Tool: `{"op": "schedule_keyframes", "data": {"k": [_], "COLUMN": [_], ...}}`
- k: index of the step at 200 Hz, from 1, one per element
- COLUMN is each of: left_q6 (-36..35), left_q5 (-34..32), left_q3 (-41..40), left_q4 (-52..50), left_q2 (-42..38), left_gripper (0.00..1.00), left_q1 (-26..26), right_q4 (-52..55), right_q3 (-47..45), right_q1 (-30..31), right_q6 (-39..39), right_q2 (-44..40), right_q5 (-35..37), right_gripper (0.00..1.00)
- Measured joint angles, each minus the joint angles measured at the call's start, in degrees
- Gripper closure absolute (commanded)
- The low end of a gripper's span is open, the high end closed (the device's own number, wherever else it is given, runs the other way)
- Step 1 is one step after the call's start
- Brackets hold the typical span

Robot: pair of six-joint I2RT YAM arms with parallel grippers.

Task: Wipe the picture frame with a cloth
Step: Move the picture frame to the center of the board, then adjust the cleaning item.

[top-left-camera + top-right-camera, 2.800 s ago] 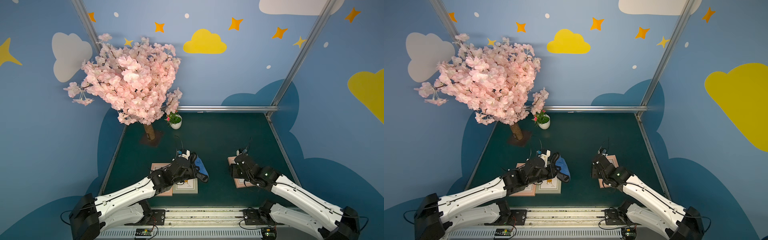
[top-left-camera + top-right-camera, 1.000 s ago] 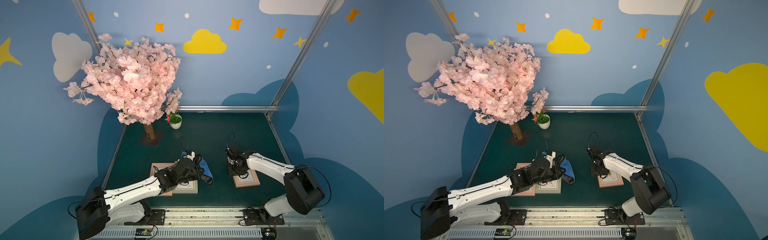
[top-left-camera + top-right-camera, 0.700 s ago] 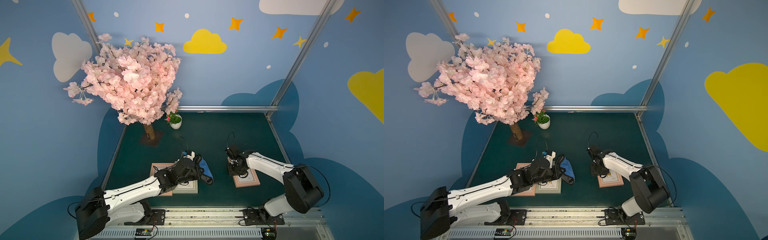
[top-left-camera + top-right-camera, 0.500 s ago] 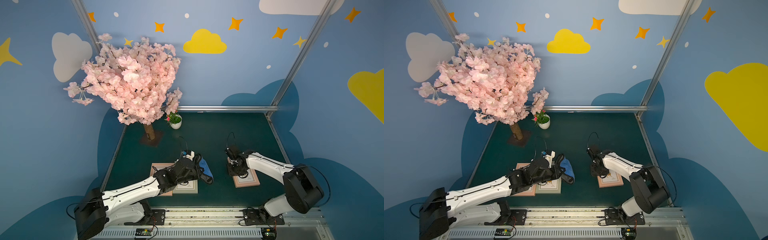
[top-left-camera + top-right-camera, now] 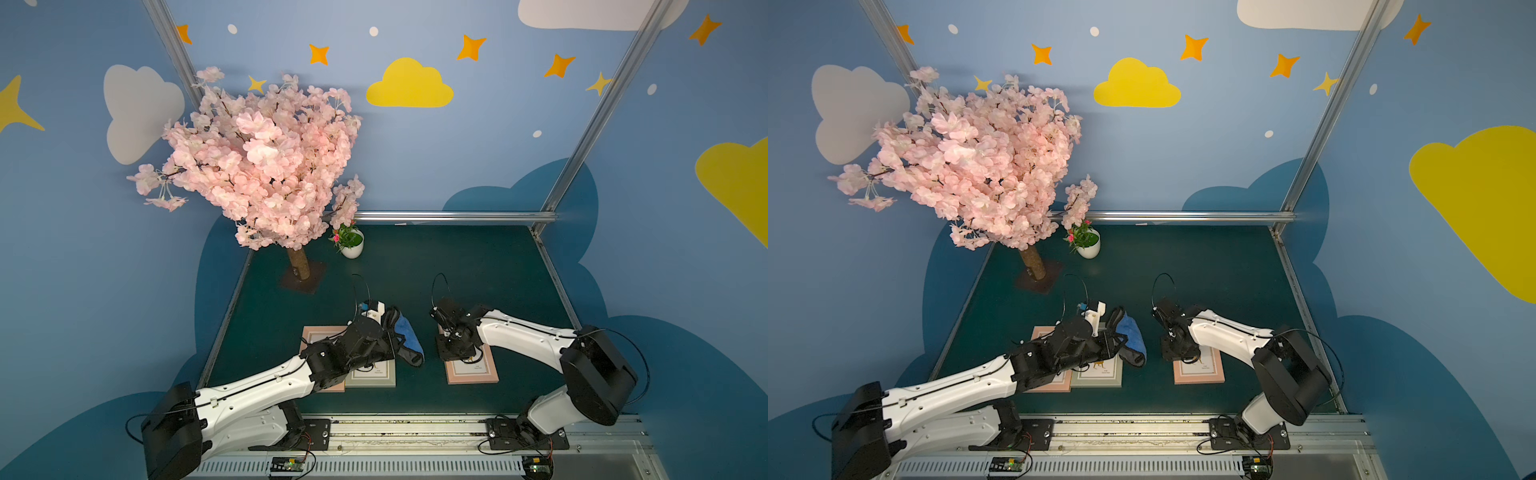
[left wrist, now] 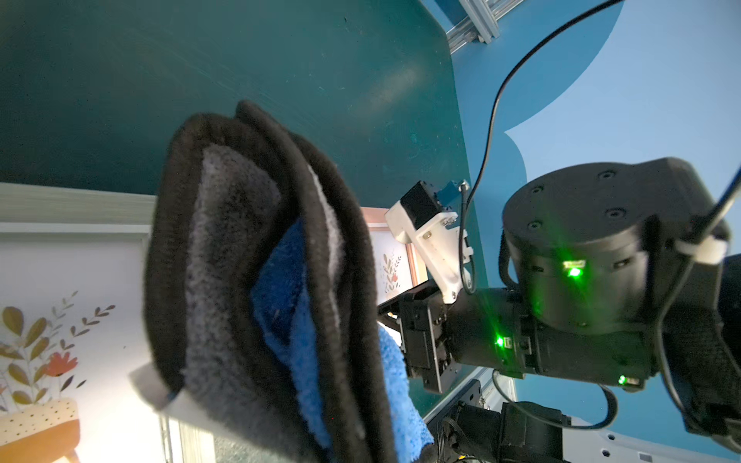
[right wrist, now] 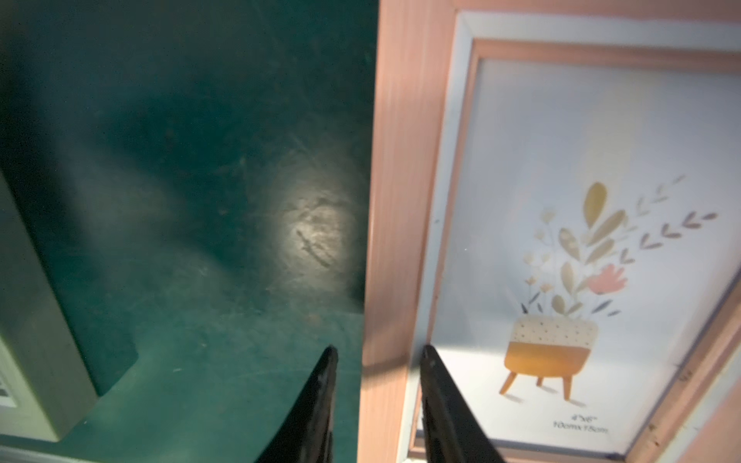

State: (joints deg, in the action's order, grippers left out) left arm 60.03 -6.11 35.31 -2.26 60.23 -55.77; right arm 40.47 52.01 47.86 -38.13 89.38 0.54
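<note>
Three picture frames lie flat on the green table [image 5: 457,266]. The left tool [image 5: 390,332] is clamped on the cloth [image 5: 409,340], which hangs bunched, blue showing between dark grey folds, at the far corner of the grey frame [image 5: 372,376]. Whether the cloth touches the frame I cannot tell. A second pink frame [image 5: 318,336] lies beside the grey one, partly under the left arm. The right tool [image 7: 377,356] has its fingers apart, astride the long rim of the pink frame [image 7: 401,200].
</note>
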Motion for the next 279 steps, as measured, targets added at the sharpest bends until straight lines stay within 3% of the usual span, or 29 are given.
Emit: {"op": "schedule_keyframes", "data": {"k": [58,107,148,197,231,258,279], "left_q6": [-0.02,-0.04,-0.63,-2.6,-3.04,-2.75,-1.99], "left_q5": [-0.9,-1.46,-1.42,-1.09,0.26,1.95,2.75], "left_q3": [-1.79,-2.21,-2.21,-0.37,2.14,4.42,6.16], "left_q4": [-1.77,-3.1,-3.78,-4.24,-2.27,1.92,5.73], "left_q2": [-3.08,-5.18,-5.38,-5.25,-3.37,-0.46,2.51], "left_gripper": [0.97,0.97,0.97,0.97,0.97,0.97,0.97], "left_q1": [0.83,1.55,1.75,1.77,2.08,2.38,2.56], "right_q4": [-1.31,-2.75,-2.82,-2.95,-5.68,-8.83,-12.85], "right_q3": [6.27,8.24,8.22,4.07,-6.43,-12.87,-13.77], "right_q1": [7.17,9.64,9.64,6.93,-1.01,-5.7,-8.9], "right_q6": [-3.17,-4.59,-5.38,-8.07,-14.16,-20.17,-26.62], "right_q2": [5.86,6.8,4.92,-11.8,-29.7,-42.66,-46.4], "right_q5": [-0.46,-0.61,0.02,1.88,1.75,-1.18,-4.96], "right_gripper": [0.68,0.68,0.58,0.44,0.13,0.1,0.1]}}
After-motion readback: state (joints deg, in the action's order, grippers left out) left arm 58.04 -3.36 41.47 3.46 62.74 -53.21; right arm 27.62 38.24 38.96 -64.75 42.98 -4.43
